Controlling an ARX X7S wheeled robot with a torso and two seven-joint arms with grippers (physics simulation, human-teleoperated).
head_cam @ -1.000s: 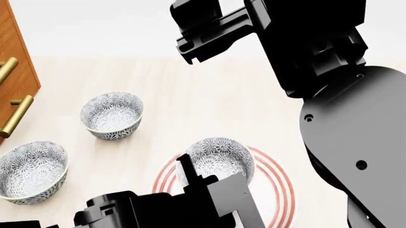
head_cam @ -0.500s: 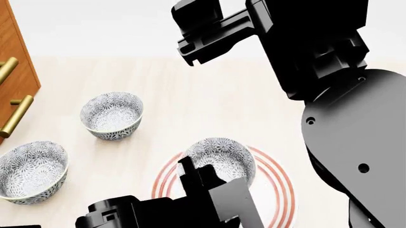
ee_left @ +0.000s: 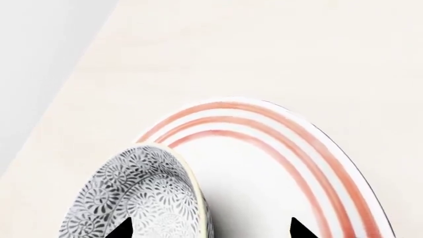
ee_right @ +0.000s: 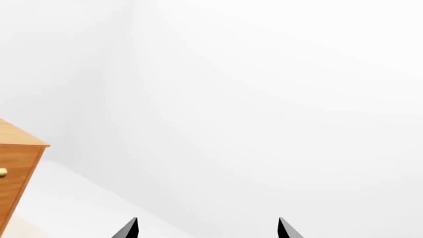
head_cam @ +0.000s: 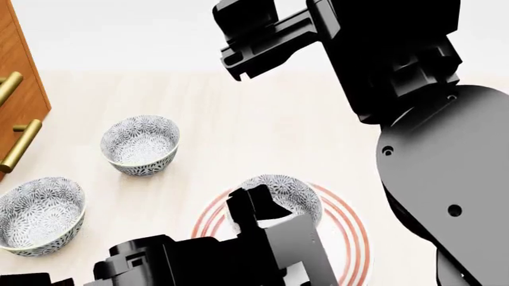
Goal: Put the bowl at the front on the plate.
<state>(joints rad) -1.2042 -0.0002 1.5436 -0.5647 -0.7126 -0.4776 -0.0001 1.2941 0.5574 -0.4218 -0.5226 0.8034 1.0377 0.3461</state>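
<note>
Bowl point(head_cam: 280, 196) on plate point(head_cam: 350, 232), left pincer point(ee_left: 208, 229) straddling rim

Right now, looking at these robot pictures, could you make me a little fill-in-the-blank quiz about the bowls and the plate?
1. The patterned blue-grey ceramic bowl at the front rests on the large white plate with ____ thin red rings.
2. Counting every patterned bowl in the head view, there are ____.
3. The wooden cabinet with brass handles stands on the robot's ____ side.
4. The left gripper has one fingertip inside the bowl and one ____ it.

Missing words: three; three; left; outside
</note>
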